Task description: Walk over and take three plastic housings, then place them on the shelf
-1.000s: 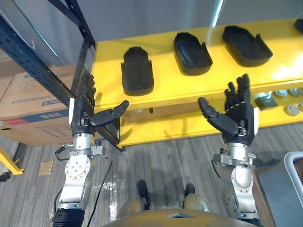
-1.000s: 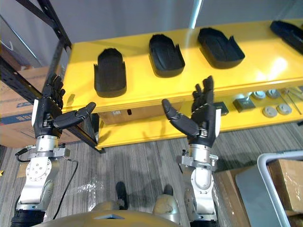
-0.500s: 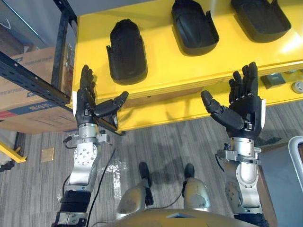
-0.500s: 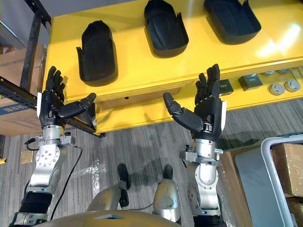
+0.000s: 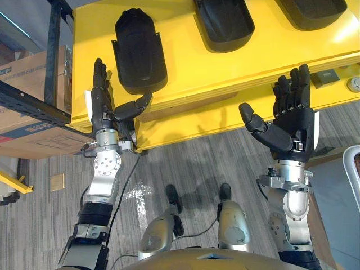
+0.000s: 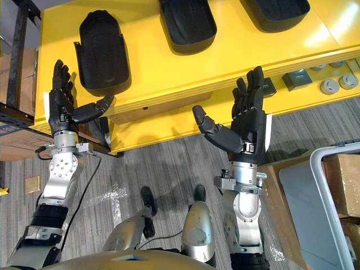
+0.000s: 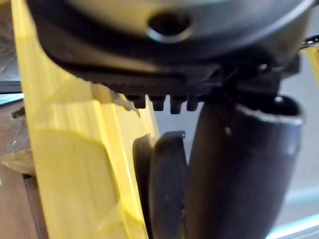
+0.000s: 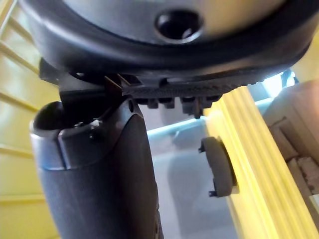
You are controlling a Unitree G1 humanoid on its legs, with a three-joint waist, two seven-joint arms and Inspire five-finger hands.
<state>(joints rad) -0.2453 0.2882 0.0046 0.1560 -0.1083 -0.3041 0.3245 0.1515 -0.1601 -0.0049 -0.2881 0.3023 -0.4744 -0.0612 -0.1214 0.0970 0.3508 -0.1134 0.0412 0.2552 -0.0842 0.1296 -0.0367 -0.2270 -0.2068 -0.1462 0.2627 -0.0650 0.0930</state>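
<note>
View: across the last second the whole picture shifted; the yellow desk (image 5: pixel 236 73) sat nearer and higher in the head views, so the camera had closed on it. The housings lay on it in the same places relative to one another.
Housings: three black plastic housings lay on the desk top, well apart in a row. The left housing (image 5: pixel 139 49) showed whole; the middle housing (image 5: pixel 224 22) and the right housing (image 5: pixel 312 10) were cut by the top edge of the view.
Left hand: the left hand (image 5: pixel 104 112) stood raised, fingers straight and relaxed, thumb out toward the desk edge, holding nothing. Compared with a second earlier it stood close beside the desk's front edge, just below the left housing. In its wrist view the left housing (image 7: pixel 167 189) appeared past the thumb, not touched.
Right hand: the right hand (image 5: pixel 289 126) was held palm inward, fingers straight, thumb spread, empty, in front of the desk's lower yellow tier, apart from any housing.
Surroundings: a dark rack (image 5: pixel 34 104) with cardboard boxes (image 5: pixel 25 73) stood at the robot's left.
Judgement: the approach looked nearly complete; all three housings rested on the desk, neither hand carrying one. The left housing seemed the closest candidate for the left hand.
</note>
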